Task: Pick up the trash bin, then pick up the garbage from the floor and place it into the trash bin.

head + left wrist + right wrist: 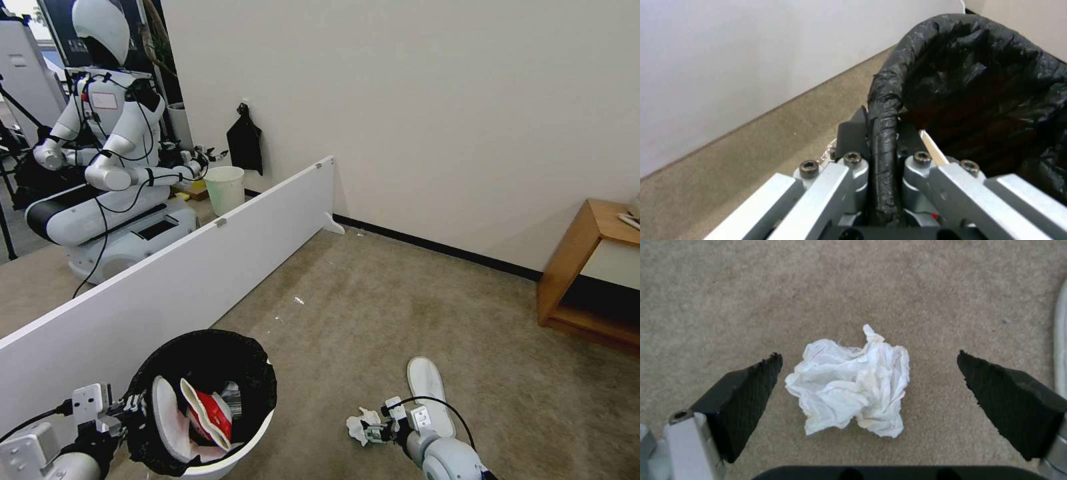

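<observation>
- Bin (200, 407): white, round, lined with a black bag (978, 83) folded over the rim. It sits at the lower left of the head view, beside the white partition (167, 280).
- Bin contents: a white slipper (167, 417) leaning against the inner wall, and a crushed red-white cup (212, 415) next to it.
- Left gripper (882, 156): fingers closed on the bagged rim of the bin, one finger outside the wall and one inside. The rim runs between the two pads.
- Tissue (851, 386): white, crumpled, lying on the carpet (373, 313) to the right of the bin.
- Right gripper (869, 383): directly over the tissue, fingers spread wide, one pad on each side of the tissue, neither touching it. It holds nothing.
- Second slipper (430, 393): white, sole up or down cannot be told, lying on the carpet just beside the right gripper; its edge shows at the border of the right wrist view.
- Surroundings: a wooden shelf (587, 267) stands against the wall at the right. Another robot (113, 153) sits beyond the partition, with a pale bin (225, 189) near it.
</observation>
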Controlling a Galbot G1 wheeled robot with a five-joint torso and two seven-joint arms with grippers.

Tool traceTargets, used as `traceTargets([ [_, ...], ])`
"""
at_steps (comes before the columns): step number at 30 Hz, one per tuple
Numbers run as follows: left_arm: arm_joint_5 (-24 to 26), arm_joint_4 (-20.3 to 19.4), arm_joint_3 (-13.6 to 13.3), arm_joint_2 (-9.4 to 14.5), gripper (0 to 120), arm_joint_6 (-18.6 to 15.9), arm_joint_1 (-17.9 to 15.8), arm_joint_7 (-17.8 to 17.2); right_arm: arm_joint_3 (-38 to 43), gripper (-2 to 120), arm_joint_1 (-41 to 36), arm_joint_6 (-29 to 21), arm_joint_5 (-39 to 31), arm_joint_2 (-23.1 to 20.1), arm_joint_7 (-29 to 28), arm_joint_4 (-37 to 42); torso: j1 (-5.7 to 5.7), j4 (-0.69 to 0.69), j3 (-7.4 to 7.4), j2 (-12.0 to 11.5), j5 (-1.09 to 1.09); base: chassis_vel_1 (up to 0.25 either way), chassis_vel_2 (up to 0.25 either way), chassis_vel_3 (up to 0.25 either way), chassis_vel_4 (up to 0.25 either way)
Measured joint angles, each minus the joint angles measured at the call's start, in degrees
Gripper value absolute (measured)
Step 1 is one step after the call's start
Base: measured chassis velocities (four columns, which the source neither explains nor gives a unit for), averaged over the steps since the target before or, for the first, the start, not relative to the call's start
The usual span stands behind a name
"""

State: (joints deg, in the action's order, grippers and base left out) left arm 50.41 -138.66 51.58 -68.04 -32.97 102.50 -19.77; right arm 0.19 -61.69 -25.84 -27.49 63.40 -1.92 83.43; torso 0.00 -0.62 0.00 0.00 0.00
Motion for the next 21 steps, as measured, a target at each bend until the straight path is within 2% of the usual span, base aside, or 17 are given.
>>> traceTargets([
  [5,0.02,0.00,0.00,0.02,4,0.00,0.13,-0.01,-1.07,100,1.66,0.14,-0.21,0.67,0.52,-2.13,0.00,-0.01,0.00,0.00,0.00,0.000,0.000,0.000,0.000],
  [16,0.15,0.02,0.13,0.04,4,0.01,0.10,-0.01,-3.50,100,5.22,0.19,-0.11,5.16,1.89,-8.50,0.00,-0.01,0.00,0.00,0.00,0.000,0.000,0.000,0.000],
  [21,0.19,0.04,0.16,0.05,4,0.02,0.12,-0.01,-3.96,92,6.36,-0.20,-0.35,7.08,2.24,-10.92,0.00,0.00,0.00,0.00,0.01,0.000,0.000,0.000,0.000],
])
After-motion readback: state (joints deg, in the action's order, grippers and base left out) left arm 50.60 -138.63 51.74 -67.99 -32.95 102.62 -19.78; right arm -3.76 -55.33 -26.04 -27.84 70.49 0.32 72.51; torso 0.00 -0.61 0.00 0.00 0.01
